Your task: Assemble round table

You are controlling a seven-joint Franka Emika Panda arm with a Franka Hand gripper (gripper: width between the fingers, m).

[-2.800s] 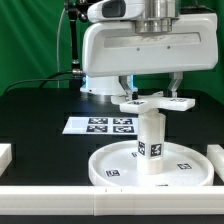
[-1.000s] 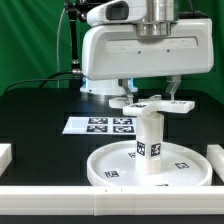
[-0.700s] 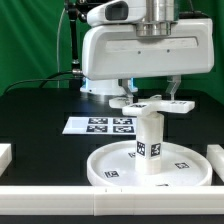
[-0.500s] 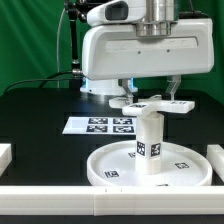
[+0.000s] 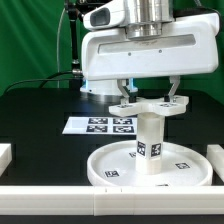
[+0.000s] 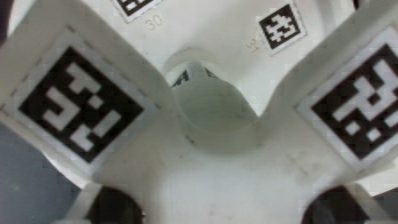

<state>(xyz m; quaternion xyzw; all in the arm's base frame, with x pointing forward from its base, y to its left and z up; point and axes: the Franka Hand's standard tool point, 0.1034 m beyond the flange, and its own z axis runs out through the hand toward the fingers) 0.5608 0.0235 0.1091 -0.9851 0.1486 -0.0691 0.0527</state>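
The large round disc (image 5: 105,162) lies flat at the front of the table. The short thick leg (image 5: 149,135) stands upright at its middle. The four-armed cross base (image 5: 150,106) sits on top of the leg. My gripper (image 5: 150,97) comes straight down over it and is shut on the cross base, one finger on each side of the hub. In the wrist view the cross base (image 6: 214,150) fills the picture with its tags, and dark fingertips (image 6: 111,206) press it from both sides. The leg shows in part there, between two of the arms.
The marker board (image 5: 100,125) lies behind the disc towards the exterior view's left. White border rails run along the front (image 5: 60,192), the left (image 5: 4,155) and the right (image 5: 215,155). A green backdrop stands behind.
The hand has turned a little about its upright axis and the cross base has turned with it on top of the leg. The disc and the leg stay in place.
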